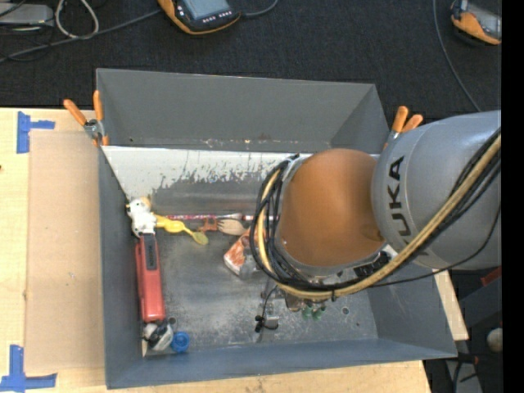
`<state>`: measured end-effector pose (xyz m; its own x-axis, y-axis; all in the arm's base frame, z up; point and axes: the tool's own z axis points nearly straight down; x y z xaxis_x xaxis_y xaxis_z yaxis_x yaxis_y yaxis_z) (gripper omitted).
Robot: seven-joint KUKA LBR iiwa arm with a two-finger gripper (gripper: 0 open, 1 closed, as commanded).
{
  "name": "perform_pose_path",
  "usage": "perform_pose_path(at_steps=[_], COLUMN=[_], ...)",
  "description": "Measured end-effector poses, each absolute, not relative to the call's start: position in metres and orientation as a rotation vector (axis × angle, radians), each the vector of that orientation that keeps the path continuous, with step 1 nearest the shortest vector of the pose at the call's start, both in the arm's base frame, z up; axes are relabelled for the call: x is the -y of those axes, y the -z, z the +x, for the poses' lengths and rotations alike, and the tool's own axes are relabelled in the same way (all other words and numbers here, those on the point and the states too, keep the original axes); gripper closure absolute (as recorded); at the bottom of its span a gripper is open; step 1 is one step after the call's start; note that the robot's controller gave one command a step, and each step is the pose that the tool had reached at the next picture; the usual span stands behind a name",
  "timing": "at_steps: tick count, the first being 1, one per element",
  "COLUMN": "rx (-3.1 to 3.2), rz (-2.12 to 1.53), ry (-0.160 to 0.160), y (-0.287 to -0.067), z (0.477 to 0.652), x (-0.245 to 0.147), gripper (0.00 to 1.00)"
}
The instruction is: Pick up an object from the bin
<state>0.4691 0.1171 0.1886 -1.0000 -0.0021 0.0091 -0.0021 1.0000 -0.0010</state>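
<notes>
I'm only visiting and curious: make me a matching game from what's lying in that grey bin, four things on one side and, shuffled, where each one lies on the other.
Things
1. long red bar
2. small white figure
3. blue cap
4. orange-and-white packet

Places
A. middle of the bin floor, right beside the arm's orange cover
B. the view's bottom-left corner of the bin
C. lengthwise along the view's left wall
D. just beyond the red bar's upper end

Pairs: 1-C, 2-D, 3-B, 4-A.
</notes>
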Motion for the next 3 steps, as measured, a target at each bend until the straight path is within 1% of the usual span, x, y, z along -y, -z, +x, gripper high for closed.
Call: perform_pose_path(at_steps=[1, 2, 3], rx=[3.139, 3.139, 3.135], rz=[-0.003, -0.009, 0.026], ry=[0.000, 0.000, -0.001], y=[-0.192, -0.213, -0.236], z=[0.471, 0.476, 0.471], x=[-0.116, -0.115, -0.126], gripper=[0.00, 0.00, 0.00])
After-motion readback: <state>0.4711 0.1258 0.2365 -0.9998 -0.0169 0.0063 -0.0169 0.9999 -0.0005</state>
